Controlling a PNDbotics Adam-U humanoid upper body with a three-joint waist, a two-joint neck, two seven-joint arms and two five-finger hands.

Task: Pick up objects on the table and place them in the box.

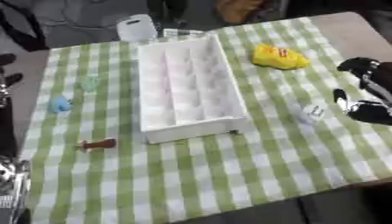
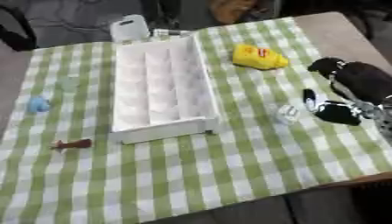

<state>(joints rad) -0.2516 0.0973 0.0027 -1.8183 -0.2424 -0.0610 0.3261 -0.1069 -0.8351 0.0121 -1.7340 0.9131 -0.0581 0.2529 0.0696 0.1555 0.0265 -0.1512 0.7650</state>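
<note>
A long white box point(image 1: 187, 85) with several lengthwise compartments stands in the middle of the green checked cloth, with nothing in it. A yellow object point(image 2: 259, 57) lies to its upper right. A small clear whitish thing point(image 2: 286, 113) lies right of the box's near end. Left of the box are a pale green thing point(image 1: 89, 82), a small blue thing point(image 1: 60, 104) and a brown thing point(image 1: 99, 143). My black right hand point(image 2: 343, 92) hovers at the right edge, open, just right of the clear thing and holding nothing. Part of my left arm point(image 1: 9, 175) shows at the lower left edge.
A white container point(image 1: 136, 27) stands just behind the box's far end. The bare tabletop point(image 2: 337, 26) shows at the far right beyond the cloth. The table's near edge point(image 1: 253, 205) runs along the bottom.
</note>
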